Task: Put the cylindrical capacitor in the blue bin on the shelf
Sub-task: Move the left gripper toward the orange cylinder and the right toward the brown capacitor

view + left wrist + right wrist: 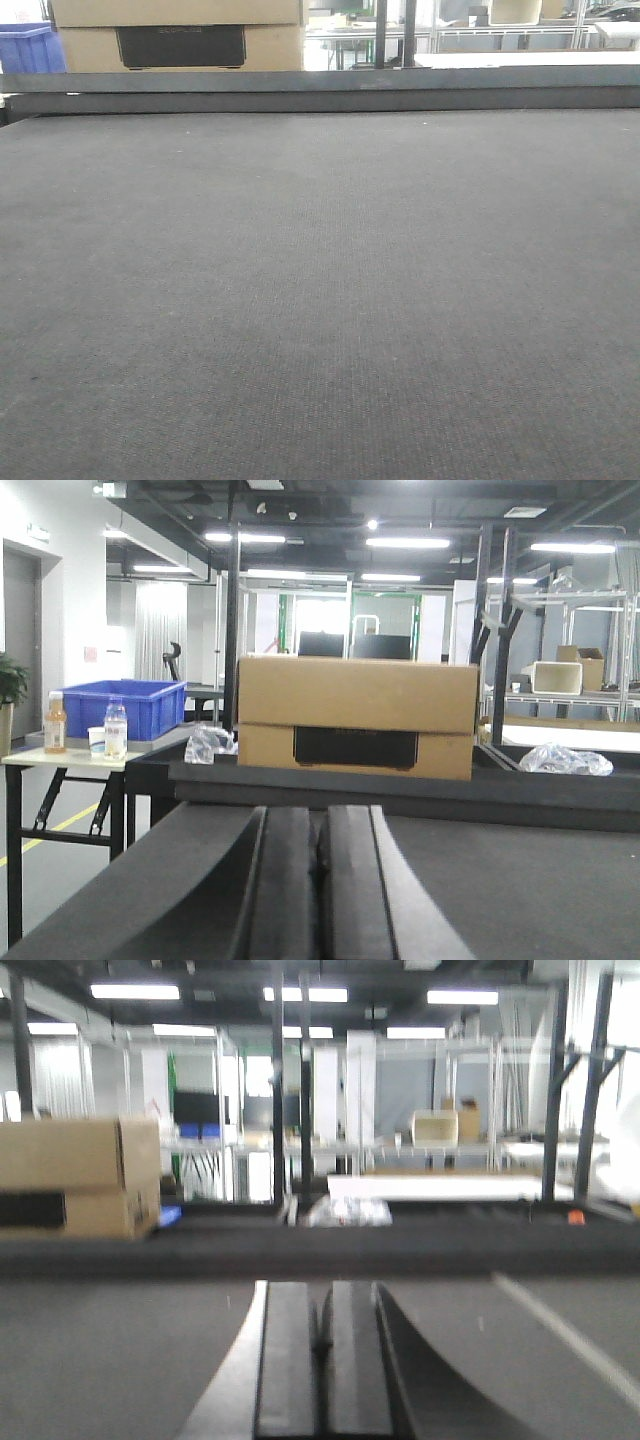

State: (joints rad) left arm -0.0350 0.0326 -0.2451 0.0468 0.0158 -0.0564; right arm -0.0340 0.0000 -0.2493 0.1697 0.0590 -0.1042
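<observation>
The left gripper [320, 825] lies low over the dark grey felt-covered table [520, 880]. Its two black fingers [288, 880] are drawn together with only a thin slit between them, and nothing is held there. The right gripper [322, 1305] is in the same posture in its own blurred view: its fingers are closed to a narrow seam, they grip nothing, and they hang just above the same dark surface.

Beyond both grippers the table runs to a raised dark rim [400, 785] along its far edge. Just behind that rim stands a large brown cardboard box [357, 717] with a black rectangular printed panel on its front face. From the left wrist the box is straight ahead. From the right wrist it sits far to the left.

A crumpled clear plastic bag [210, 745] lies just beside the box's left end, and a second clear bag [565, 760] lies to the box's right, apart from it. Further left of the box is the blue plastic bin [122, 708], an open rectangular crate on a grey surface behind a pale folding table [60, 760]. It is set apart from the dark table. In front of the bin stand an orange-filled bottle [55, 723], a clear bottle [116, 730] and a white cup [97, 742]. In the front-facing view the bin shows only as a corner, again to the left of the box.

Where the cylindrical capacitor lies cannot be told from any view.
</observation>
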